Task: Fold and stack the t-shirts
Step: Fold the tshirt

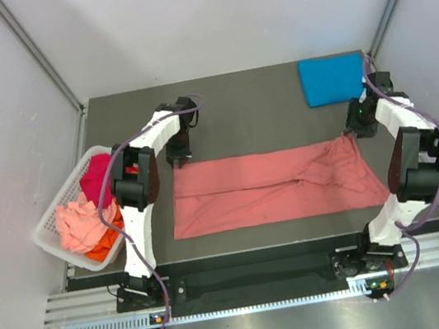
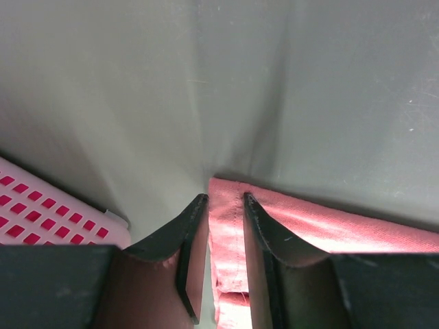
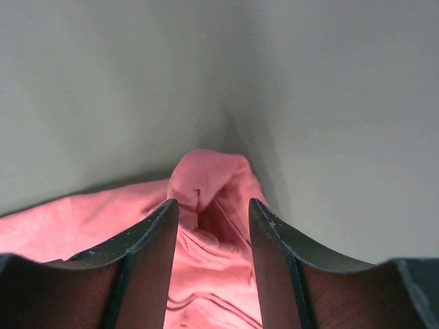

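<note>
Across the table [image 1: 254,117], salmon-pink t-shirt [image 1: 269,190] spans my hands: left hand [image 2: 223,199] straddles its hem, grip I cannot tell; right hand [image 3: 209,202] parted around its bunched corner.

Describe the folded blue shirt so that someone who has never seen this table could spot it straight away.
Look at the dark table and go to its far right corner. There lies the blue t-shirt, folded into a flat rectangle. It is the only blue one: the salmon-pink t-shirt lies stretched across the middle, and the other shirts are bunched in the white basket on the left.
</note>
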`<act>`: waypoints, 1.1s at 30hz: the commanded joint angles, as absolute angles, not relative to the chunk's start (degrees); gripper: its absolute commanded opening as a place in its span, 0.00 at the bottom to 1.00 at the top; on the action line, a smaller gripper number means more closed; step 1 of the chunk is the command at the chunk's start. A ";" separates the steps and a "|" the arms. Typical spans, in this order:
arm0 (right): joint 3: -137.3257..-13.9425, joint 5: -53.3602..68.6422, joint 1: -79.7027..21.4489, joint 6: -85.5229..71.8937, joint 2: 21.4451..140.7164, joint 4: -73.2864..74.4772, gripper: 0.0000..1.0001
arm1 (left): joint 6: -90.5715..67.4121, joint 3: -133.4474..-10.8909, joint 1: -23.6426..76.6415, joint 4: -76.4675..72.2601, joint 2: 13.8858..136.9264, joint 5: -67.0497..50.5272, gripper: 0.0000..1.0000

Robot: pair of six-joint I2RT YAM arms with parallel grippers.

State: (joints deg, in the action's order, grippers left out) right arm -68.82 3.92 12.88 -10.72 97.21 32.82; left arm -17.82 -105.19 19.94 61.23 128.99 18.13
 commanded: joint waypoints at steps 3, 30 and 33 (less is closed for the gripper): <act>-71.37 9.49 13.54 -10.37 101.25 28.48 0.46 | -17.75 -106.35 19.69 62.31 132.01 20.48 0.23; -71.45 11.51 13.71 -19.15 109.95 8.79 0.00 | -19.78 -122.07 16.96 64.34 142.20 29.70 0.00; -73.47 12.83 13.71 -19.95 111.18 8.09 0.00 | -19.07 -123.83 16.35 63.46 142.82 29.62 0.00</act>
State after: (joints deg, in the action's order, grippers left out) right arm -69.80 11.29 13.10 -18.35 109.93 14.11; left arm -19.33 -121.82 18.98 69.32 140.09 25.89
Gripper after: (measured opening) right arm 0.009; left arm 0.011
